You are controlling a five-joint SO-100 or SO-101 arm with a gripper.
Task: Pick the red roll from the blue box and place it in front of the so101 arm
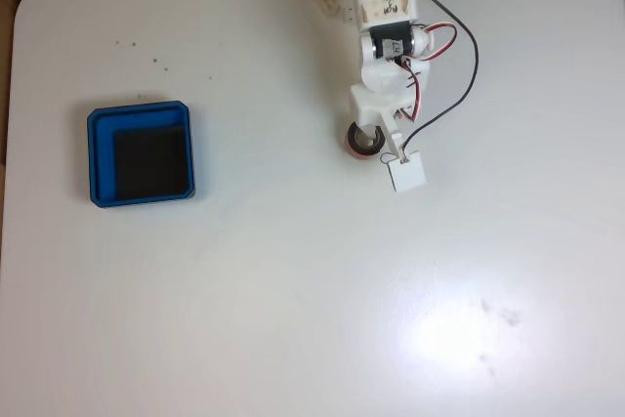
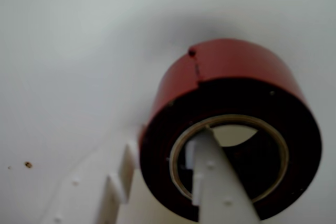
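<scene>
Fixed view: white worktop [image 1: 293,290] with a rounded corner at upper left; wide bare surface below and to the right of the arm. Blue box [image 1: 140,154] sits at the left, well apart from the arm, black floor showing.

The so101 arm [image 1: 386,36] comes in from the top edge, with red and black wires looping on its right side. Gripper [image 1: 376,144] points down the picture. The red roll [image 1: 365,141] is at its tip, far from the box.

Wrist view: one white finger [image 2: 212,182] passes through the roll's hole, the other [image 2: 113,190] lies outside the roll [image 2: 231,77] at lower left. Jaws part-open by the roll's wall, closed onto it. I cannot tell whether the roll touches the worktop. Small brown specks on the worktop [image 2: 79,51] at lower left.
</scene>
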